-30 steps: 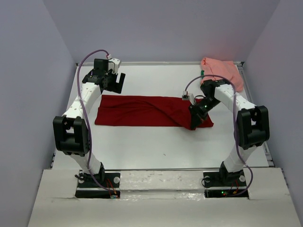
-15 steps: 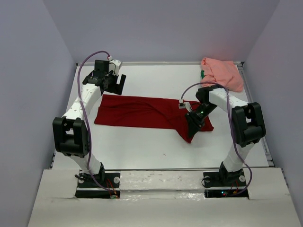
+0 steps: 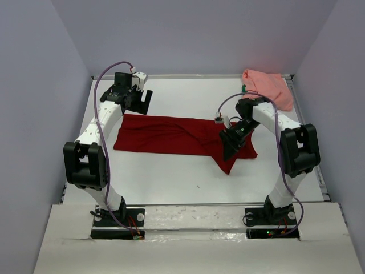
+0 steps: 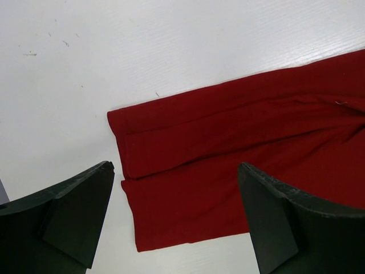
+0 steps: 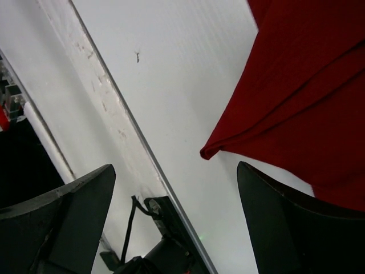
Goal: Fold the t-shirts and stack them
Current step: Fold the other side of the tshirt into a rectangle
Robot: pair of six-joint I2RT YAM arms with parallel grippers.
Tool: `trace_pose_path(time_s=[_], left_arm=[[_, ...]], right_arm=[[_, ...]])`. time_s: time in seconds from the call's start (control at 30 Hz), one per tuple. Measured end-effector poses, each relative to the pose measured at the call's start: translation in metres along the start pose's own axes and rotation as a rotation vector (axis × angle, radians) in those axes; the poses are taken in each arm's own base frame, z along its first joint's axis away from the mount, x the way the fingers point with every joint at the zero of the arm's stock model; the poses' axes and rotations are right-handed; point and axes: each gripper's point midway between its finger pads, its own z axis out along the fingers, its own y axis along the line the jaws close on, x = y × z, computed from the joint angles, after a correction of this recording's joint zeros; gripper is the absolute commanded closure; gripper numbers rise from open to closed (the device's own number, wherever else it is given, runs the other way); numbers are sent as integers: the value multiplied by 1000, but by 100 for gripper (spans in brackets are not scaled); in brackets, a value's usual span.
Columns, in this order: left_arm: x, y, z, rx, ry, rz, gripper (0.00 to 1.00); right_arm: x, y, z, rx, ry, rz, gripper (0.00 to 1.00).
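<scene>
1. Cloth of the dark red t-shirt (image 3: 171, 135) lies flat as a long, narrow band across the middle of the white table (image 3: 171, 177), running left to right.
2. Its left end is squared off. The left wrist view shows a straight fold line there, splitting that end (image 4: 171, 154) into two stacked strips with neat edges.
3. Its right end is untidier. Creases run slantwise through the fabric, and one pointed corner (image 3: 228, 169) sticks out toward the near edge of the table. The right wrist view shows that corner (image 5: 206, 153) as a sharp tip resting on the bare surface.
4. The salmon pink t-shirt (image 3: 269, 88) sits bunched in a loose heap in the far right corner of the table, well apart from the red one.
5. A small bit of green fabric (image 3: 243, 89) shows just beside the pink heap's left edge. Its shape is too small to make out.
6. The left gripper (image 3: 142, 101) hangs above the far left end of the red shirt, its fingers (image 4: 74, 211) spread wide with nothing between them.
7. The right gripper (image 3: 231, 145) is over the red shirt's wrinkled right end. Its fingers (image 5: 274, 222) also stand wide apart and clamp no cloth.
</scene>
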Motion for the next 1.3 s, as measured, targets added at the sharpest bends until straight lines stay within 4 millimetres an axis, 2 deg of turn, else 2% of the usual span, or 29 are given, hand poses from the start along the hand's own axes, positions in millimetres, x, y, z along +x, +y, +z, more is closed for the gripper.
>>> trace_pose_path(time_s=[0.17, 0.57, 0.77, 1.07, 1.3], left_arm=[[0, -1, 0, 3, 0, 2, 1], [16, -6, 4, 7, 18, 13, 1], [19, -9, 5, 21, 23, 17, 1], [23, -14, 7, 50, 30, 17, 1], [23, -15, 7, 58, 30, 17, 1]], right_arm=[[-27, -14, -6, 65, -60, -43, 12], [-82, -82, 5, 245, -162, -122, 11], [-101, -109, 4, 321, -175, -132, 11], [-110, -125, 7, 347, -169, -119, 13], [-111, -119, 12, 324, -163, -123, 15]])
